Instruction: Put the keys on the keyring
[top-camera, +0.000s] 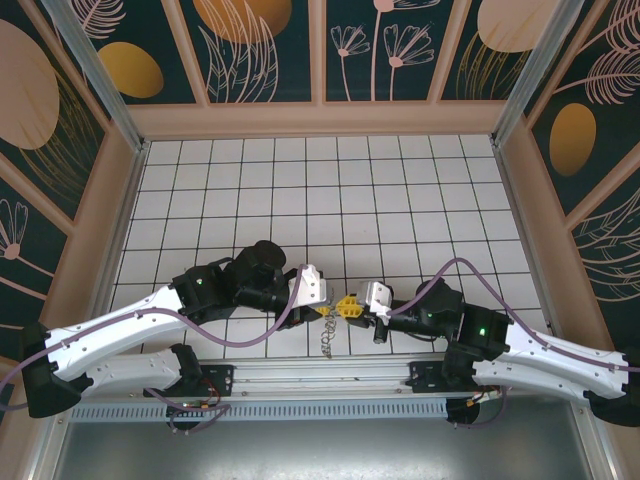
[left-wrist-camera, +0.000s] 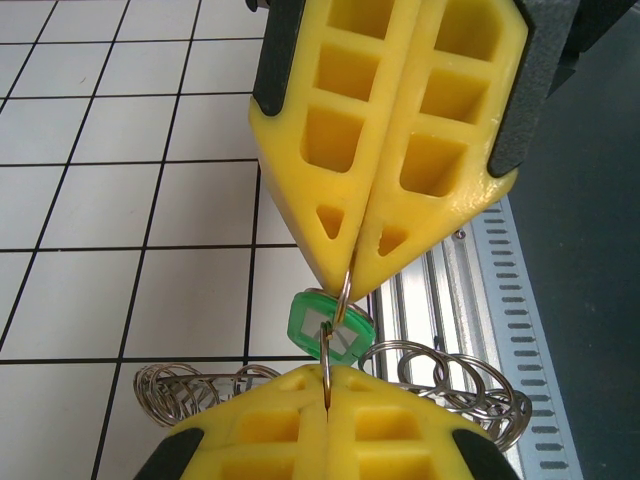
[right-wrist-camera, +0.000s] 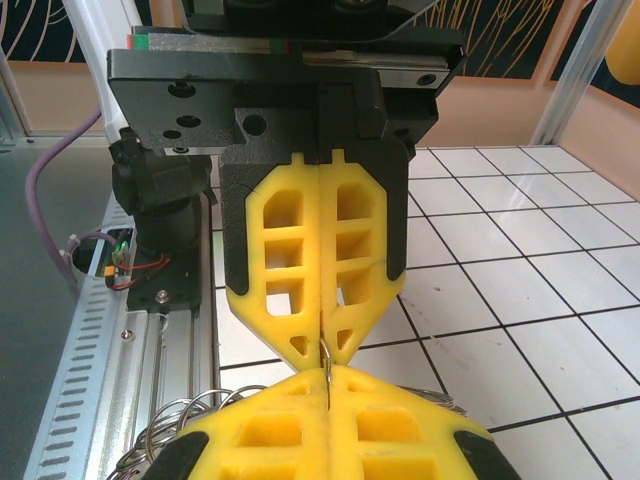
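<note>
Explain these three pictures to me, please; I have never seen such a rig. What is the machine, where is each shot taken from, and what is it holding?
This is a robot with two jointed arms, the left arm and the right arm, bolted at the near edge of a white tiled table. The wide picture looks down from above and behind them. The other two pictures come from a camera on each wrist. Each shows that arm's own yellow fingers at the bottom and the other arm's fingers facing them. In the left wrist picture the left tool is below and the right tool above. Both are shut, tip to tip, on one small metal ring. A green key sits at that ring, seemingly threaded on it. A keyring chain of silvery rings lies just behind, near the table's edge.
</note>
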